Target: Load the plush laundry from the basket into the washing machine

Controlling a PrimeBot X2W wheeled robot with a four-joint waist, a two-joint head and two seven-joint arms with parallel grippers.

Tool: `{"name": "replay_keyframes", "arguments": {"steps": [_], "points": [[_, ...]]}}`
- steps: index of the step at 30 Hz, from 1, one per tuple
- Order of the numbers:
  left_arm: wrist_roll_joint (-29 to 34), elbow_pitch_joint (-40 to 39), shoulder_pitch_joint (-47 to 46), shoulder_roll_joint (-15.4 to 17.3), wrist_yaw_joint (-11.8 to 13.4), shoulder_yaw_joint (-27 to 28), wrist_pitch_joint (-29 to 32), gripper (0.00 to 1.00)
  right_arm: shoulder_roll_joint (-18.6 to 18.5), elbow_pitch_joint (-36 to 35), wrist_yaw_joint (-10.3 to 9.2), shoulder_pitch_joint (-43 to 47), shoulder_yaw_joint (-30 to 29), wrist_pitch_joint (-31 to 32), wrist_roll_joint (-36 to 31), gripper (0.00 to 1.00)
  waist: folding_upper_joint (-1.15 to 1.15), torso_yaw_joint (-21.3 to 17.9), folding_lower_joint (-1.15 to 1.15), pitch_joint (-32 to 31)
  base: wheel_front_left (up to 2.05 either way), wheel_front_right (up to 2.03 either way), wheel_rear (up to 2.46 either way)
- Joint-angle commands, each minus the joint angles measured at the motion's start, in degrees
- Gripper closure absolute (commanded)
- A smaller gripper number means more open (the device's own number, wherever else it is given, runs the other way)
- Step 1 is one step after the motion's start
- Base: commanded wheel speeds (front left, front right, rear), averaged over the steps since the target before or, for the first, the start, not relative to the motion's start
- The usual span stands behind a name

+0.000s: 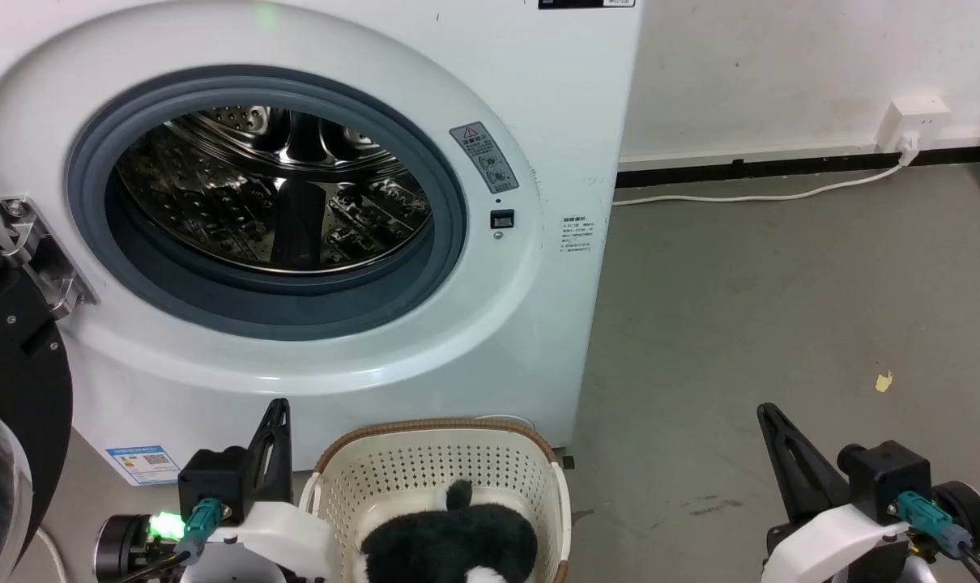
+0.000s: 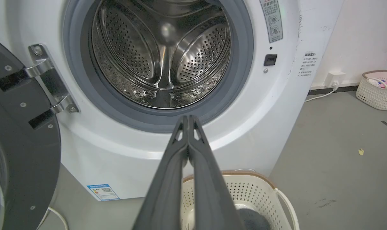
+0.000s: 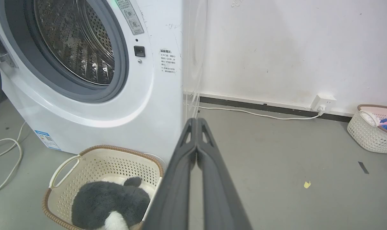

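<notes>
The washing machine (image 1: 490, 324) stands directly ahead of the left claw (image 2: 187, 123), and ahead and to the left of the right claw (image 3: 196, 124). Its door (image 1: 12, 380) is swung fully open to the left of the left claw, so the path into the opening is unobstructed. The drum (image 2: 161, 60) lies ahead of and above the left claw's fingertips; it holds no load, so the loading step is judged not yet begun.

The basket (image 1: 437, 425) sits on the floor (image 1: 781, 283) against the foot of the machine, between the two claws and much nearer the left one; this placement keeps the lift from basket to opening short and nearly vertical. The plush laundry (image 1: 449, 542) lies inside the basket, below the level of both claws and touched by neither; its black pile faces up, with a white patch at the near end.

Both claws are pressed together, fingers meeting along their length, and both carry nothing. They are held raised on either side of the basket with fingers pointing towards the machine; this is judged a ready posture before the reach. The next move calls for one claw to spread and descend into the basket; the soft pile should compress readily under a pinch.
</notes>
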Motion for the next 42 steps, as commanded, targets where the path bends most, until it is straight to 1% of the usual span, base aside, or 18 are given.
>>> {"name": "replay_keyframes", "arguments": {"steps": [1,19,20,25,42], "points": [[0.1,-0.3,0.0,0.0,-0.3,0.0,0.0,1.0,0.2,-0.2,-0.05,-0.7,0.0,0.0,-0.4,1.0,0.0,0.0,0.0,0.0,0.0,0.0,0.0],[0.1,-0.3,0.0,0.0,-0.3,0.0,0.0,1.0,0.2,-0.2,-0.05,-0.7,0.0,0.0,-0.4,1.0,0.0,0.0,0.0,0.0,0.0,0.0,0.0],[0.0,0.0,0.0,0.0,0.0,0.0,0.0,0.0,0.0,0.0,0.0,0.0,0.0,0.0,0.0,0.0,0.0,0.0,0.0,0.0,0.0,0.0,0.0],[0.0,0.0,0.0,0.0,0.0,0.0,0.0,0.0,0.0,0.0,0.0,0.0,0.0,0.0,0.1,0.0,0.0,0.0,0.0,0.0,0.0,0.0,0.0],[-3.5,1.9,-0.1,0.0,0.9,-2.5,-2.1,0.0,0.0,1.6,-0.01,0.9,0.0,-2.0,2.7,0.0,0.0,0.0,0.0,0.2,0.0,0.0,0.0]]}}
